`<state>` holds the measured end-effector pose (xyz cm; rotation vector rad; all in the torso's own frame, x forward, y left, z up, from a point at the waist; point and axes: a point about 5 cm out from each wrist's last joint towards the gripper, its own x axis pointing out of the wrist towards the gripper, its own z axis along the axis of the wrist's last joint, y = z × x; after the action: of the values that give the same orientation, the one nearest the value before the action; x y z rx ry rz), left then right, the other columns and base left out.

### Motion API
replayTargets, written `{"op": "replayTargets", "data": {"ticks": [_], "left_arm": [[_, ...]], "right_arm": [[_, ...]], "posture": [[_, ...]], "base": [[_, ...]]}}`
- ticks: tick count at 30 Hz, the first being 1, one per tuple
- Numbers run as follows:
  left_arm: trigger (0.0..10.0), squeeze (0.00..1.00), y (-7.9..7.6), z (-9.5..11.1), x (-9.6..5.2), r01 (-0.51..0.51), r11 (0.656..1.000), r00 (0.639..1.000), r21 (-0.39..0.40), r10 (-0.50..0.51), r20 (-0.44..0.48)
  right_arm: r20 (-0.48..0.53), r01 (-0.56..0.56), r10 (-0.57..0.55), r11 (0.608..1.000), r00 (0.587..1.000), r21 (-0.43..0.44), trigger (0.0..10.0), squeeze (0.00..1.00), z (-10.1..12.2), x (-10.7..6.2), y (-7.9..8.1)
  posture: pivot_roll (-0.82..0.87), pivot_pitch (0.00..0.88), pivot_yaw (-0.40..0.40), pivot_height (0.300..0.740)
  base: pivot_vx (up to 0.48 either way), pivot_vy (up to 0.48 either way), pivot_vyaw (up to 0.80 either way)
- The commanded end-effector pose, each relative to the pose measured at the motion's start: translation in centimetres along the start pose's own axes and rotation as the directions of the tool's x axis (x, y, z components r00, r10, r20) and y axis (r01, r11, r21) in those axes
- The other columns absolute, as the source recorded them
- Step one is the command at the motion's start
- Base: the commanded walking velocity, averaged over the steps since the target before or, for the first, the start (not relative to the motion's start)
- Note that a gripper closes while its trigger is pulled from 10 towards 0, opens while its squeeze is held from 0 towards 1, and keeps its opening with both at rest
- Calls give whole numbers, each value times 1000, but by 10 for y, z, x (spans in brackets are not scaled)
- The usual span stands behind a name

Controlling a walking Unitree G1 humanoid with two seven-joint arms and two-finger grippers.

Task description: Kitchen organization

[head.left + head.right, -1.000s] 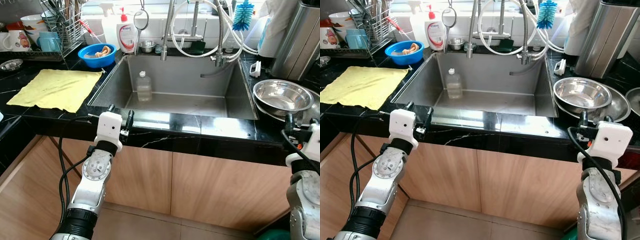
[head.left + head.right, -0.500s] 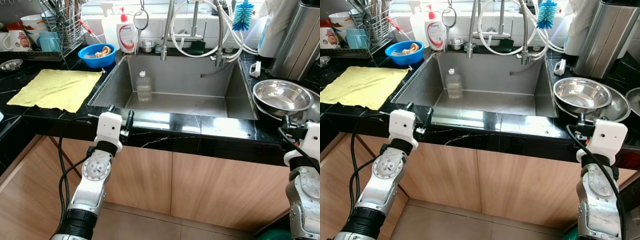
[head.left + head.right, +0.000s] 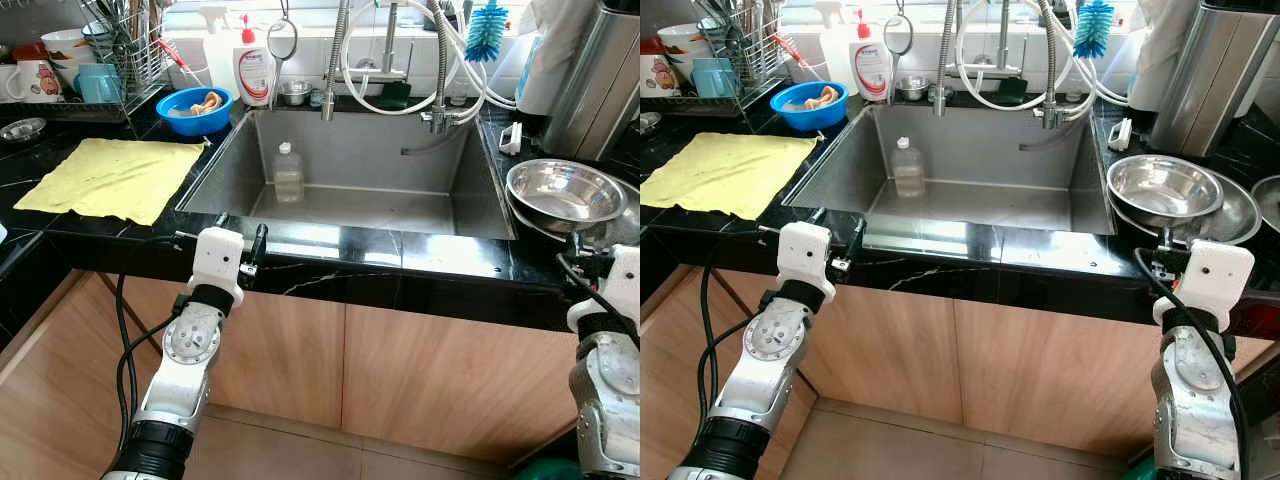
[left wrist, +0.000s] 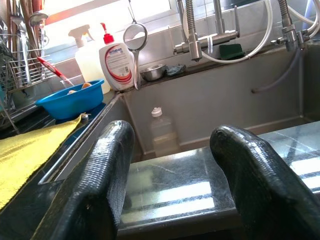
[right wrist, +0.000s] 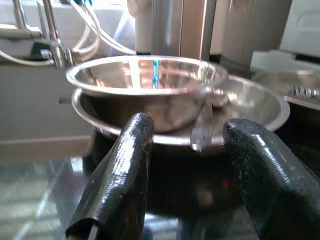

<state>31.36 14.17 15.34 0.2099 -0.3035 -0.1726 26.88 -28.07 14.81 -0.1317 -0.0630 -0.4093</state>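
My right gripper (image 5: 187, 165) has its fingers spread apart, holding nothing, poised at the front edge of the black counter (image 3: 1040, 255) and aimed at the stacked steel bowls (image 5: 150, 85). I judge that stance suits a grab at the near rim of the upper bowl (image 3: 1163, 188), which nests in a wider one at the counter's right end, beside the sink (image 3: 970, 170). My left gripper (image 4: 172, 170) is likewise spread and empty, hovering at the counter's front edge left of the sink's middle, facing the clear plastic bottle (image 4: 162, 132) standing in the sink's back left corner. A yellow cloth (image 3: 115, 178) lies flat on the left counter; a blue bowl (image 3: 194, 108) sits behind it near the sink's far left corner.
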Motion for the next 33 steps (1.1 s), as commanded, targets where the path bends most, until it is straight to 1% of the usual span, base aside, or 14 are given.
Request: {"op": "replayTargets", "data": {"ticks": [1, 7, 10, 12, 33], "left_arm": [[10000, 0, 0, 3, 0, 12, 1000, 1000, 26, -13, 9], [10000, 0, 0, 3, 1, 14, 999, 1000, 29, -14, 8], [10000, 0, 1, 3, 1, 14, 999, 1000, 29, -14, 8], [10000, 0, 0, 3, 1, 15, 999, 1000, 29, -16, 8], [10000, 0, 0, 3, 1, 16, 999, 1000, 30, -17, 4]], "right_arm": [[-4, 8, -8, 1000, 1000, -11, 10000, 0, 2, 3, -2], [-7, 8, -8, 1000, 1000, -15, 10000, 0, 2, 6, -2], [0, 31, -31, 999, 1000, -21, 10000, 0, 3, 6, -5], [-2, 42, -43, 999, 999, -26, 0, 0, 3, 6, -7], [-9, 43, -43, 999, 999, -19, 0, 0, 3, 8, -4]], "posture": [[14, 0, 42, 720], [14, 0, 43, 720], [15, 0, 43, 720], [16, 0, 43, 720], [16, 0, 44, 720]], "base": [[0, 0, 0], [0, 0, 0], [0, 0, 0], [0, 0, 0], [0, 0, 0]]}}
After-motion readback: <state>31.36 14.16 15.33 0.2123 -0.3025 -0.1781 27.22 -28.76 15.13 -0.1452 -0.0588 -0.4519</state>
